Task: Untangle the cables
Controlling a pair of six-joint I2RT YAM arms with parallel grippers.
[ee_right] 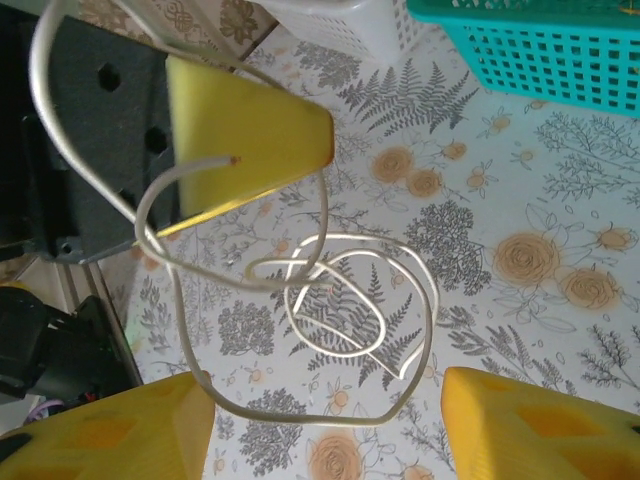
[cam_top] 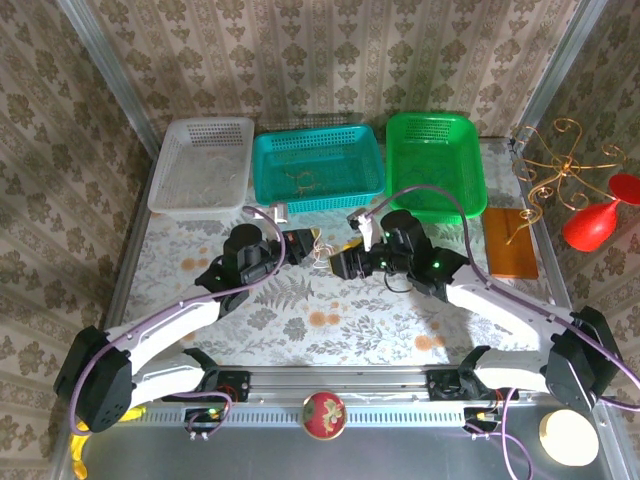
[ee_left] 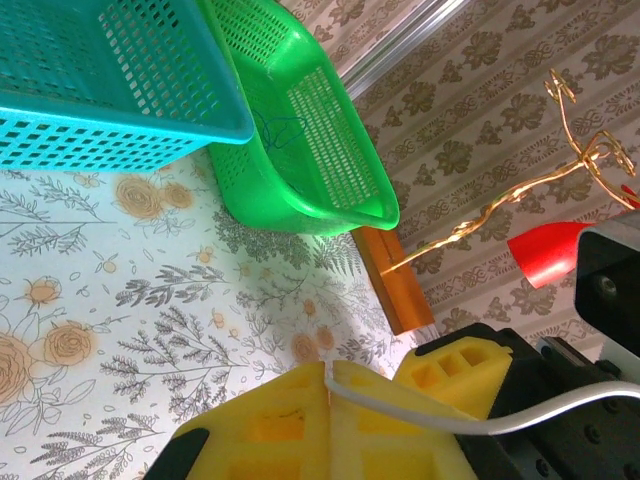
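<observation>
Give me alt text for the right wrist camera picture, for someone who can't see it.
A white cable hangs in tangled loops over a flowered table, pinched near one end by the shut left gripper at upper left. The right gripper stands open, its yellow fingers at the bottom corners. A teal basket and a white basket sit along the top.

Beige damask wallpaper (cam_top: 330, 50) surrounds a brightly lit floral tablecloth (cam_top: 330, 320) framed by silvery metal posts (cam_top: 103, 65).

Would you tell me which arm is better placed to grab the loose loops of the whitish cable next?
Probably the right: the right gripper is open, with the tangled loops of the thin whitish cable hanging between its fingers. The left gripper is shut on that cable, anchoring it.
</observation>
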